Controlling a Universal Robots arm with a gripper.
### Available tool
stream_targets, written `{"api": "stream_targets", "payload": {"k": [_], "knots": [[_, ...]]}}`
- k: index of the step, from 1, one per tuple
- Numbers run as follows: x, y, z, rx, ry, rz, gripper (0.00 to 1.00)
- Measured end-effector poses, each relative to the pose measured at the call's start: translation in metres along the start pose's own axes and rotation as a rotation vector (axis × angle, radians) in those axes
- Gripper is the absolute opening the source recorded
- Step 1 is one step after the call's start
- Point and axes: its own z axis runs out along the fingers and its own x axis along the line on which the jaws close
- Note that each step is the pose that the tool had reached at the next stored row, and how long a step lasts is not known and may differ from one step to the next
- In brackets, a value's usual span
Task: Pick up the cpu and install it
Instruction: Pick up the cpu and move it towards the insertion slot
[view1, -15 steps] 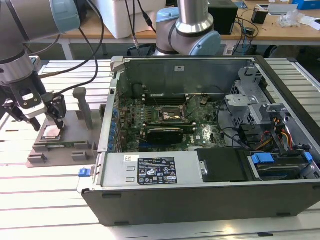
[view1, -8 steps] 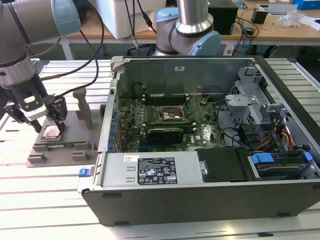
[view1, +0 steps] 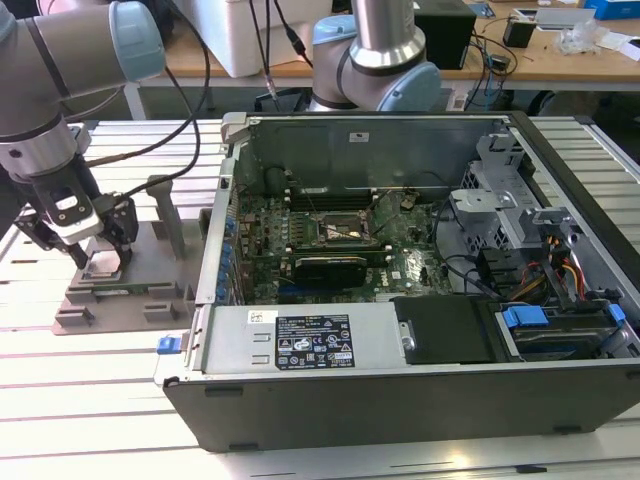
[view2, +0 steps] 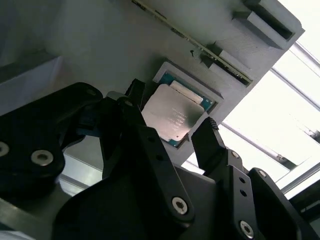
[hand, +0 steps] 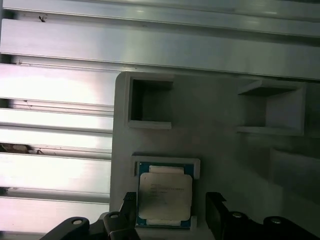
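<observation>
The cpu (hand: 165, 196) is a flat square chip with a silver-grey top (view2: 172, 116). It lies in a shallow recess of a grey fixture block (hand: 215, 130) that rests on the slatted table at the exterior view's left. My gripper (view1: 100, 262) is lowered over that block and stands open. In both wrist views its black fingers (view2: 206, 137) straddle the chip, one on each side, with a gap still showing beside the chip (hand: 172, 212). The black-framed motherboard socket (view1: 345, 230) sits inside the open computer case, well off to the exterior view's right of the gripper.
The open computer case (view1: 420, 400) takes up the middle and right of the exterior view, with cables, a drive bay and blue clips inside. The grey fixture block (view1: 120, 295) has upright posts and empty pockets. A second arm's base (view1: 380, 60) stands behind the case.
</observation>
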Motion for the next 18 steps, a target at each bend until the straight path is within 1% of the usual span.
{"api": "stream_targets", "payload": {"k": [2, 9, 18], "knots": [[0.0021, 0.0012, 0.0032, -0.0001, -0.0001, -0.007, 0.66], [0.0044, 0.0015, 0.0088, -0.0001, -0.0001, -0.008, 0.66], [0.0054, 0.0016, 0.0114, 0.0, 0.0002, -0.008, 0.66]]}}
